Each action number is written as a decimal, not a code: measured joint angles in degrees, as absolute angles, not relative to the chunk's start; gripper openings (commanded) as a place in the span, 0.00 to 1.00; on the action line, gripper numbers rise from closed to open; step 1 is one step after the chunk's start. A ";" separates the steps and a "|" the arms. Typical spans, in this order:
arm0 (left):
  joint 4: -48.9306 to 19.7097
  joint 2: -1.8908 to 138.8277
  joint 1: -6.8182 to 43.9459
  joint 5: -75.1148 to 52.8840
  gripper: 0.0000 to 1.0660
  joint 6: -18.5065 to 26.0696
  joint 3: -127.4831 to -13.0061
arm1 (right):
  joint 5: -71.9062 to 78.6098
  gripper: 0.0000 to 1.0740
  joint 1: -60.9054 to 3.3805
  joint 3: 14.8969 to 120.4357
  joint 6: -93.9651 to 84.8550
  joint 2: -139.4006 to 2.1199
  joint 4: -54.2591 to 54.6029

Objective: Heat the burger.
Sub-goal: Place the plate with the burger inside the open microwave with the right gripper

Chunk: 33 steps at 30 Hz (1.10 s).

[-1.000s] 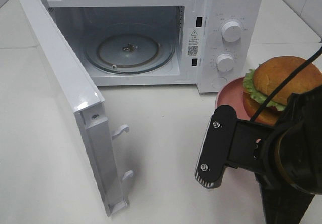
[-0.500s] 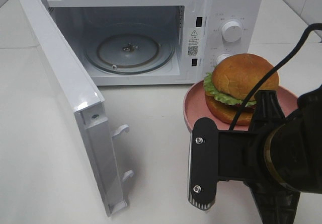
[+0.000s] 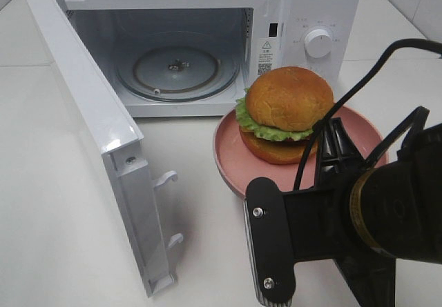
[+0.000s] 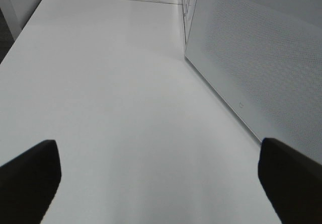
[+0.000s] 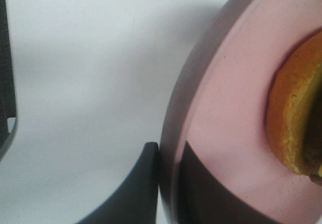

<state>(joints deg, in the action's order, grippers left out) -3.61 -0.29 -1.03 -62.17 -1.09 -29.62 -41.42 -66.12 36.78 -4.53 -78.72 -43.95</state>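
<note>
The burger, with a golden-brown bun, green lettuce and an orange base, sits on a pink plate held above the table in front of the microwave's control panel. My right gripper is shut on the plate's rim, one finger on top and one under it. The burger's base shows at the edge of the right wrist view. The right arm hides the plate's near edge. My left gripper is open and empty over bare table, outside the microwave door.
The white microwave stands at the back with its door swung wide open to the left. Its glass turntable is bare. The door's latch hooks stick out toward the middle of the table.
The right arm has carried the plate and burger to the left, from the right edge of the view to in front of the microwave's control panel and near its opening.
</note>
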 measured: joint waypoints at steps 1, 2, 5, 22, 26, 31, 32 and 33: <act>-3.61 -0.29 -1.03 -62.17 0.94 -1.09 -29.62 | -41.20 0.00 -66.12 36.78 -4.58 -78.72 -44.58; -3.61 -0.29 -1.03 -62.17 0.94 -1.09 -29.62 | -39.94 0.00 -66.12 36.78 -4.70 -78.72 -45.95; -3.61 -0.29 -1.03 -62.17 0.94 -1.09 -29.62 | -38.27 0.00 -66.12 36.78 -4.70 -78.72 -46.93; -3.61 -0.29 -1.03 -62.17 0.94 -1.09 -29.62 | -26.64 0.00 -59.64 36.78 -17.76 -78.72 -47.61; -3.61 -0.29 -1.03 -62.17 0.94 -1.09 -29.62 | -24.12 0.00 -56.21 36.78 -21.66 -78.72 -47.21; -3.61 -0.29 -1.03 -62.17 0.94 -1.09 -29.62 | -17.70 0.00 -50.42 36.67 -33.92 -78.84 -42.86; -3.61 -0.29 -1.03 -62.17 0.94 -1.09 -29.62 | -17.53 0.00 -49.50 36.67 -35.70 -78.84 -41.88; -3.61 -0.29 -1.03 -62.17 0.94 -1.09 -29.62 | -17.53 0.00 -49.50 36.67 -35.70 -78.84 -41.88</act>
<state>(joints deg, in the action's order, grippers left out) -3.61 -0.29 -1.03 -62.17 -1.09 -29.62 -17.53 -49.50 36.67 -35.70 -78.84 -41.88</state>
